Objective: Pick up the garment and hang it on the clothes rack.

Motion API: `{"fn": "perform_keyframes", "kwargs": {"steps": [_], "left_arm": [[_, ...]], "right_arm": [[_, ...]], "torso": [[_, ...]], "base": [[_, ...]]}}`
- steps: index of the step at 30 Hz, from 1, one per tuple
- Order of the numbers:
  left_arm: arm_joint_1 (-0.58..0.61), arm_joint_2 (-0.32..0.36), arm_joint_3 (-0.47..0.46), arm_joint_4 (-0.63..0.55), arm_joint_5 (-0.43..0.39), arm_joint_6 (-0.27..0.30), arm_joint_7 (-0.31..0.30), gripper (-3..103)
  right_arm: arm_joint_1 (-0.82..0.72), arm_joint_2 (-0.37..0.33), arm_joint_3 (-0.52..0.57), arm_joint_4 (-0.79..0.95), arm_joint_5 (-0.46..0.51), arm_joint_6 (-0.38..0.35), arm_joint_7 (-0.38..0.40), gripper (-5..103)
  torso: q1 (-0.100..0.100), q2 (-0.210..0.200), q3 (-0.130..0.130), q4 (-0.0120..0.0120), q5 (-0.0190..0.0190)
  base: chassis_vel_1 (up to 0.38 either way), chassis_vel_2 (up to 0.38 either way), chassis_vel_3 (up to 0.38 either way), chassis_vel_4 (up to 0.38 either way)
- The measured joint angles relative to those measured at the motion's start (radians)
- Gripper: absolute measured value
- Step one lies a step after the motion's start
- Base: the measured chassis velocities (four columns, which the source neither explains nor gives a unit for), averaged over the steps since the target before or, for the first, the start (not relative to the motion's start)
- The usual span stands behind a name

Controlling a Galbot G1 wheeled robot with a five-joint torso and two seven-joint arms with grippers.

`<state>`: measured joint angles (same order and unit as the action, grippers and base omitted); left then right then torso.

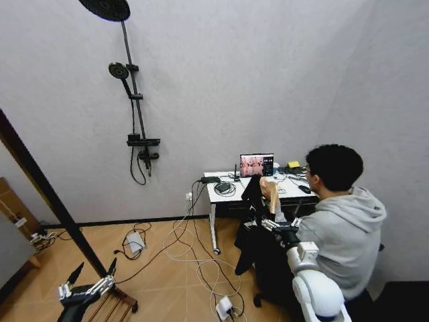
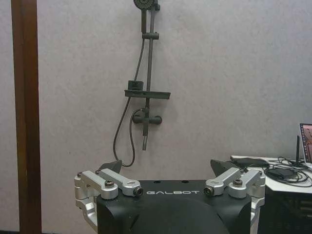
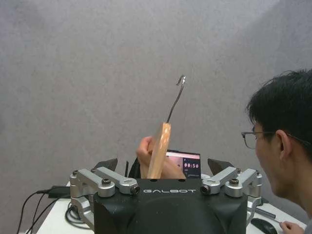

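Garment (image 1: pixel 258 231): thin black shirt, light and limp, hanging from a stiff wooden hanger (image 3: pixel 159 148) that a person's hand (image 3: pixel 146 152) holds up at the bench's (image 1: pixel 221 195) front edge. Best hold, judged: the hanger's neck. Right gripper (image 1: pixel 276 225) just beside it, jaws spread, empty. Left gripper (image 1: pixel 90 276) idle near the rack (image 1: pixel 47 191), jaws spread. No containers.

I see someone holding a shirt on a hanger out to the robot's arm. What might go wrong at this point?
A person's hand grips the hanger ahead of the open fingers of the right tool, so closing could pinch it. The thin garment hangs loose and might slip off. Cables litter the floor towards the clothes rack, a possible snag; the left tool waits open nearby.
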<state>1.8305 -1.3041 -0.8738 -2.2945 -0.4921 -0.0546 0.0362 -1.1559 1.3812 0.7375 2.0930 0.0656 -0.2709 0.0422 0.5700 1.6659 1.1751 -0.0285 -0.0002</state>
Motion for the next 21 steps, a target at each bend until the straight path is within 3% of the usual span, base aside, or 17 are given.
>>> {"fn": "perform_keyframes", "kwargs": {"steps": [2, 8, 15, 17, 18, 19, 21], "left_arm": [[0.0, 0.0, 0.0, 0.0, 0.0, 0.0, 0.0, 100], [0.0, 0.0, 0.0, 0.0, 0.0, 0.0, 0.0, 100], [0.0, 0.0, 0.0, 0.0, 0.0, 0.0, 0.0, 100], [0.0, 0.0, 0.0, 0.0, 0.0, 0.0, 0.0, 100], [0.0, 0.0, 0.0, 0.0, 0.0, 0.0, 0.0, 100], [0.0, 0.0, 0.0, 0.0, 0.0, 0.0, 0.0, 100], [0.0, 0.0, 0.0, 0.0, 0.0, 0.0, 0.0, 100]], "right_arm": [[0.039, -0.015, 0.004, -0.03, 0.019, -0.004, 0.002, 100], [0.156, -0.058, -0.035, -0.155, 0.074, -0.007, 0.002, 100], [0.23, -0.073, -0.08, -0.224, 0.077, -0.007, 0.002, 103], [0.264, -0.078, -0.105, -0.25, 0.075, -0.007, 0.002, 92], [0.288, -0.081, -0.121, -0.268, 0.071, -0.012, 0.001, 82], [0.288, -0.081, -0.121, -0.268, 0.071, -0.012, 0.001, 82], [0.305, -0.082, -0.128, -0.275, 0.07, -0.02, 0.002, 65]], "torso": [[-0.001, 0.0, 0.0, 0.0008, 0.0004], [-0.002, 0.001, -0.001, 0.0003, 0.0005], [-0.002, 0.001, 0.0, 0.0004, 0.0003], [-0.001, 0.001, 0.0, 0.0004, 0.0002], [-0.001, 0.0, 0.0, 0.0001, 0.0002], [-0.001, 0.0, 0.0, 0.0001, 0.0002], [-0.001, 0.001, 0.0, 0.0002, 0.0002]], "base": [[-0.039, 0.068, -0.004, 0.006], [0.028, -0.057, -0.03, 0.026], [0.0, 0.0, 0.0, 0.0], [0.0, 0.0, 0.0, 0.0], [0.0, 0.0, 0.0, 0.0], [0.0, 0.0, 0.0, 0.0], [0.0, 0.0, 0.0, 0.0]]}}
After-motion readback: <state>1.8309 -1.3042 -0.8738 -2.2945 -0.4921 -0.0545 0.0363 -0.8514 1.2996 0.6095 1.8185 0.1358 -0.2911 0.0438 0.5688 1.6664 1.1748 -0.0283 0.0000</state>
